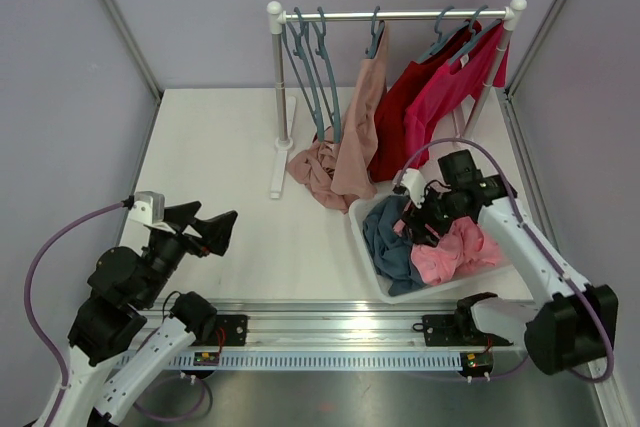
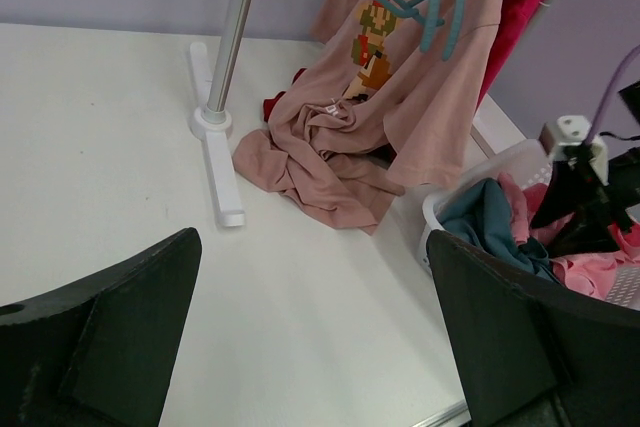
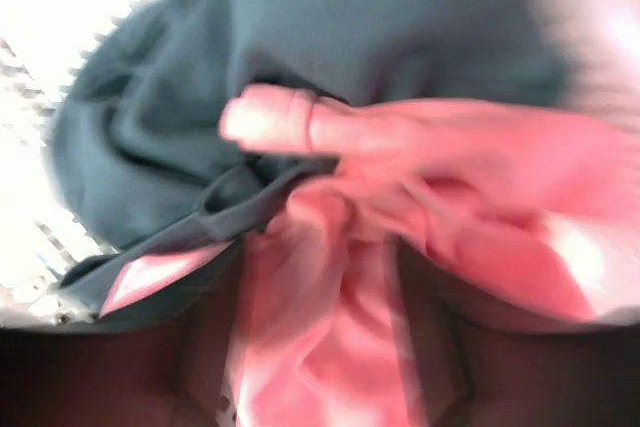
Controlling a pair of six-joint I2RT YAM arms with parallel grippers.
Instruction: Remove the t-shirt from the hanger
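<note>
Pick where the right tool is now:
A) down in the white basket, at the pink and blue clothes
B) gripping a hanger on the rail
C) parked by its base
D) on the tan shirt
A: the right tool is down in the white basket at the pink cloth beside the blue cloth. The right wrist view shows those two fabrics.

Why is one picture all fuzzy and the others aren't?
Right wrist view: smeared and blurry, the pink cloth and blue cloth look very close to the lens, and the top-left corner is washed out white. Left wrist view: sharp on the tan shirt. Top view: even light, clear all over.
</note>
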